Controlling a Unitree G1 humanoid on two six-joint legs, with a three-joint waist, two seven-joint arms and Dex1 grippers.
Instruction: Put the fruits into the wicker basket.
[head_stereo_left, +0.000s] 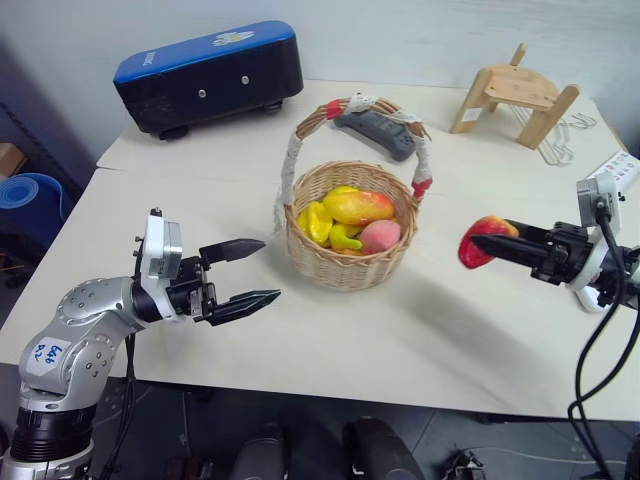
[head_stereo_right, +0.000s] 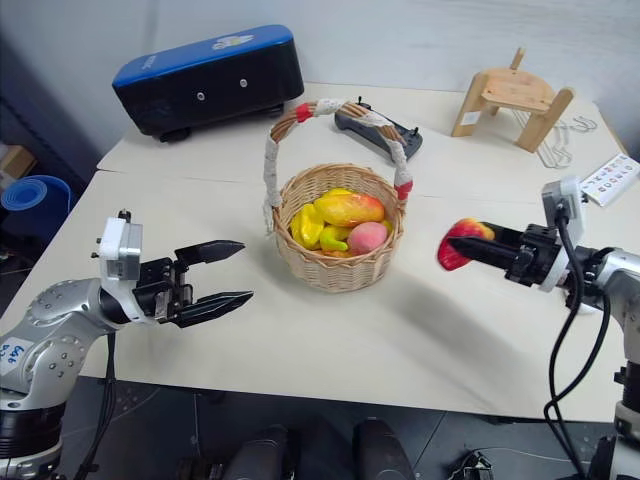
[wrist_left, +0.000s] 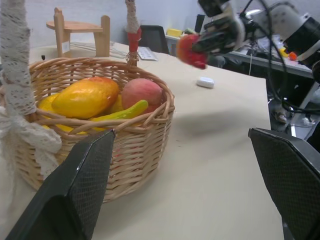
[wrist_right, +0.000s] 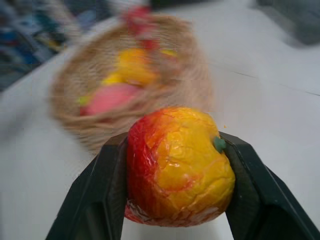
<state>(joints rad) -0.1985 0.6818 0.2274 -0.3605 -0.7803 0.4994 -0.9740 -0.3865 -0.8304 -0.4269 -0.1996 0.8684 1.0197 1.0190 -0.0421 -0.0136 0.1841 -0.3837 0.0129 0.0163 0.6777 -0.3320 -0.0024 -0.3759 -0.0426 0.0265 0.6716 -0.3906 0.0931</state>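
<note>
The wicker basket (head_stereo_left: 346, 262) stands mid-table, its arched handle wrapped in white cloth with red bands. Inside lie the orange-yellow mango (head_stereo_left: 358, 206), the pink peach (head_stereo_left: 380, 236) and yellow fruits (head_stereo_left: 318, 222). My right gripper (head_stereo_left: 478, 243) hovers above the table to the basket's right, shut on the small red-and-yellow fruit (wrist_right: 177, 165), which sits squeezed between both fingers. My left gripper (head_stereo_left: 250, 272) is open left of the basket, level, with nothing between its fingers (wrist_left: 75, 200).
At the back left sits a blue-and-black box (head_stereo_left: 208, 76). A dark handheld device (head_stereo_left: 376, 130) lies behind the basket, and a wooden stand (head_stereo_left: 514, 95) is at the back right. A small white case (wrist_left: 205, 82) rests on the table near the right arm.
</note>
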